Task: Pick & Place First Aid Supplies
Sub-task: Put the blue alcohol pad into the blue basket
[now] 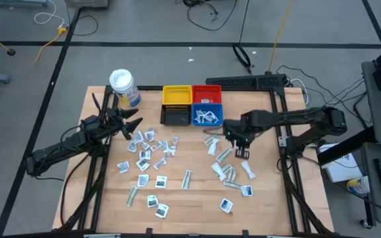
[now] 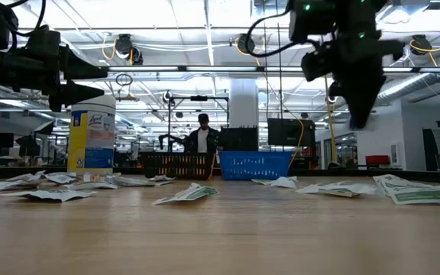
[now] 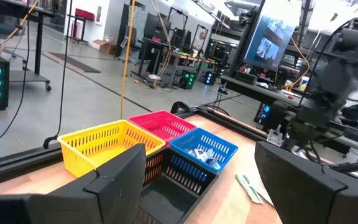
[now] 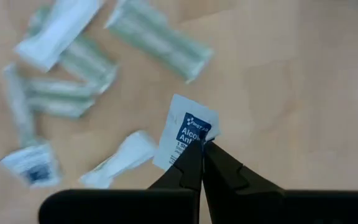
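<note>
The right gripper held an alcohol wipe packet, a small white square with a blue mark; its two fingers were pressed together on the packet's edge, and the packet hung above the table. In the high view this gripper was at about 3 o'clock from the table centre, over a group of long narrow strips. The other first aid packets lay scattered over the wooden table, mostly from 6 to 9 o'clock. Some packets lay already in the blue bin, at 12 o'clock, beside the black bin, with the yellow bin and the red bin behind them. The left gripper waited with fingers spread wide at 10 o'clock, near the white-lidded round jar.
</note>
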